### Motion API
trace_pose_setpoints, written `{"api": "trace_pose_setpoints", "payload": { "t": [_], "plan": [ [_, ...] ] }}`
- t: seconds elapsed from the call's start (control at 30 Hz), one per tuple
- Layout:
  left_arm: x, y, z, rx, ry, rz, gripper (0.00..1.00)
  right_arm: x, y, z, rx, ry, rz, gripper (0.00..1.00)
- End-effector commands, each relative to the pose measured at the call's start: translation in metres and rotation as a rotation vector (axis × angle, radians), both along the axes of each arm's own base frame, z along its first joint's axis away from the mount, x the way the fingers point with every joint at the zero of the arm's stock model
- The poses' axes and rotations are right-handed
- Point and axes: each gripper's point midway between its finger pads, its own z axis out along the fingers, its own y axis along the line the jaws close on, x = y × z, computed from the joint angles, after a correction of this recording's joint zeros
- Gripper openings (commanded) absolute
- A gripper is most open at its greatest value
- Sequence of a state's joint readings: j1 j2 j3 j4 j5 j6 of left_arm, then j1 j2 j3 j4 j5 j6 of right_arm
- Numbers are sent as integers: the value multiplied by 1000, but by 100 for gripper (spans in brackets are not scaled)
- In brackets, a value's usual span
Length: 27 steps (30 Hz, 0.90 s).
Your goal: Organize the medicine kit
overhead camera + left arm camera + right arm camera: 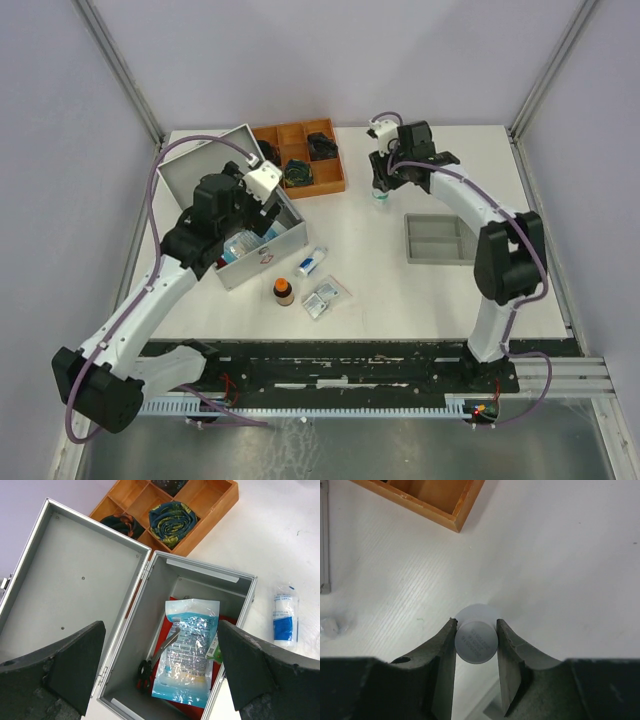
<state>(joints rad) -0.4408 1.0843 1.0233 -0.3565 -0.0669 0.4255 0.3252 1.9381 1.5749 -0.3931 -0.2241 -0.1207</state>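
Note:
The medicine kit (268, 252) is a silver-grey metal case at the left, its lid (70, 575) swung back. Inside the kit (200, 577) lie a blue-and-clear pouch (187, 655), scissors (150, 667) and something red underneath. My left gripper (161, 640) hovers open above the case (245, 200), holding nothing. Right of the wooden tray, my right gripper (381, 188) points down at the table. Its fingers (445, 650) press both sides of a small white bottle's round cap (476, 642), and the bottle hangs above the table.
A wooden compartment tray (330, 180) with dark rolled items sits at the back centre. A shallow grey tray (412, 240) lies at the right. In front of the case lie a blue-and-white bandage roll (310, 262), a brown bottle (284, 291) and flat packets (322, 297).

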Motion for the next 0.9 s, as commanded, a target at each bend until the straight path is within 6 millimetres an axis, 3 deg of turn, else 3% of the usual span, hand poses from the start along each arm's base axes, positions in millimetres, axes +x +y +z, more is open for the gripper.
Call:
{"api": "trace_pose_setpoints", "payload": {
  "t": [0.0,0.17,0.37,0.5,0.87],
  "plan": [
    [-3,-4,22,-86,-60,0,100,-26,-36,82,-96,-168,-5,1],
    [-8,-5,27,-102,-68,-13,100,-62,-93,83,-362,-124,-31,0],
    [-12,-2,30,-118,-77,1,99,-78,-146,75,-636,-150,-77,1],
    [-15,-1,33,-125,-84,-3,99,-78,-154,60,-696,-133,-77,0],
    [-25,4,36,-124,-106,-3,99,-63,-158,-6,-796,-41,-54,1]
  ]
}}
